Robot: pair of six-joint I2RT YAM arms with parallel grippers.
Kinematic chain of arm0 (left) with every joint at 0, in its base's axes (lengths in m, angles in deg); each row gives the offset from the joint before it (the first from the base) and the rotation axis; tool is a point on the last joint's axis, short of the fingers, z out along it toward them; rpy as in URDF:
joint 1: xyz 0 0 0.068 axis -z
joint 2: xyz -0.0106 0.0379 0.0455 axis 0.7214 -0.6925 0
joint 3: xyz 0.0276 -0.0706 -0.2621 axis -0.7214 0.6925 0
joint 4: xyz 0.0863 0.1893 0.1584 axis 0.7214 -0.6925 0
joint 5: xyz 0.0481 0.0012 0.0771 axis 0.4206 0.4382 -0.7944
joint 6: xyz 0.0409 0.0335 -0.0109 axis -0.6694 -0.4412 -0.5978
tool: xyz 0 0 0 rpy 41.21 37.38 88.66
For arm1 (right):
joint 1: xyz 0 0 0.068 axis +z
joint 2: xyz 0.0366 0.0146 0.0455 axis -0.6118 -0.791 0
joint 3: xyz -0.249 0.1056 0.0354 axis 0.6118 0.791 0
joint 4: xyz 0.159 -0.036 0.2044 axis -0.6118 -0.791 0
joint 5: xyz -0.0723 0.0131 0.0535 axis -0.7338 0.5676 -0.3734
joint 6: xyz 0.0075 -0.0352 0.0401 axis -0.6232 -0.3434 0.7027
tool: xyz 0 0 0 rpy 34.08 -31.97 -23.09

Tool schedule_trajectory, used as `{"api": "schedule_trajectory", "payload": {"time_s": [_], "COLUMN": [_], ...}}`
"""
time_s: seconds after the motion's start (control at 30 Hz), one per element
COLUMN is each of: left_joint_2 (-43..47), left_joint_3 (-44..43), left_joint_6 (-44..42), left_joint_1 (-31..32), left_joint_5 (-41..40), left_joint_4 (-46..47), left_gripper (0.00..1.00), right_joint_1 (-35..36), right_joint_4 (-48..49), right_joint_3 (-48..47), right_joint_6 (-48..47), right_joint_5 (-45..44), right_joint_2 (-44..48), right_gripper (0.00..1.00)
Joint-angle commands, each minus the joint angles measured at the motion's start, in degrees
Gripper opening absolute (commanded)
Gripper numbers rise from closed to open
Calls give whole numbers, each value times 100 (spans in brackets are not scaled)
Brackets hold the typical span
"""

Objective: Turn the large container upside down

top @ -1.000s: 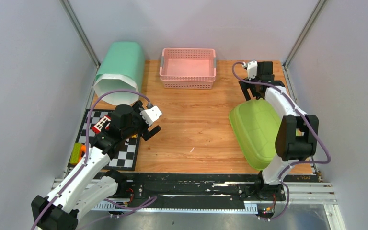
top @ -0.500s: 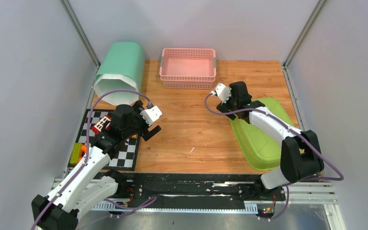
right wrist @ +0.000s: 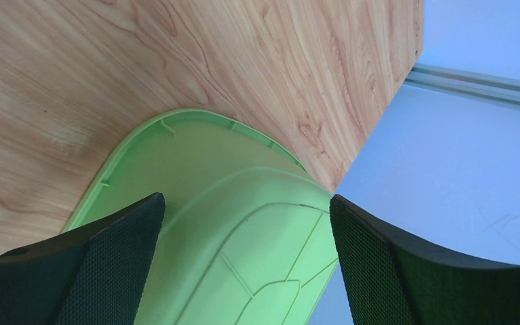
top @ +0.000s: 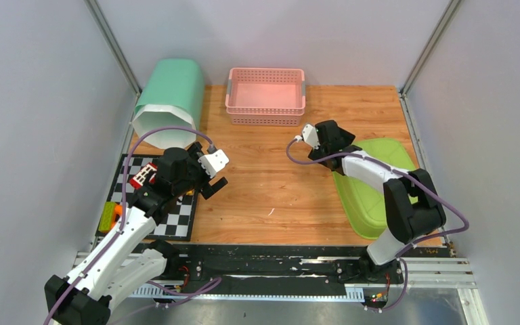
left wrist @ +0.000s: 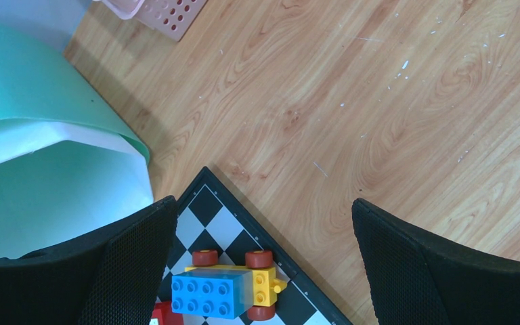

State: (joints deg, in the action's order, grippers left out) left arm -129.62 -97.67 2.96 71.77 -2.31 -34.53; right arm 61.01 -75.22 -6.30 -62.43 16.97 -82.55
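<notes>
Lime container (top: 362, 206) bottom-up; right gripper (right wrist: 244, 203) spread wide over it

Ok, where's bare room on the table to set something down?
The middle of the wooden table, between the pink basket, the checkered mat and the green container, is bare. So is the far right corner. The left is crowded: teal bin, mat, toys.

High rear overview (two wrist close-ups)
</notes>
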Motion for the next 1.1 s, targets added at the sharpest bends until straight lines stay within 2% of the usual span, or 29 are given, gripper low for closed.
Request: {"api": "schedule_trajectory", "payload": {"time_s": [0.0, 0.6, 1.07], "left_joint_2": [41, 54, 41], "left_joint_3": [61, 81, 79], "left_joint_6": [-41, -50, -49], "left_joint_1": [32, 32, 32], "left_joint_5": [53, 62, 68], "left_joint_4": [121, 134, 130], "left_gripper": [100, 100, 100], "right_joint_1": [71, -305, -754], "right_joint_4": [153, 304, -18], "right_joint_3": [-124, -980, -1418], "right_joint_6": [-183, -164, -114], "right_joint_5": [-644, -1283, -1366], "right_joint_2": [-260, -1168, -1380], "right_gripper": [94, 95, 95]}}
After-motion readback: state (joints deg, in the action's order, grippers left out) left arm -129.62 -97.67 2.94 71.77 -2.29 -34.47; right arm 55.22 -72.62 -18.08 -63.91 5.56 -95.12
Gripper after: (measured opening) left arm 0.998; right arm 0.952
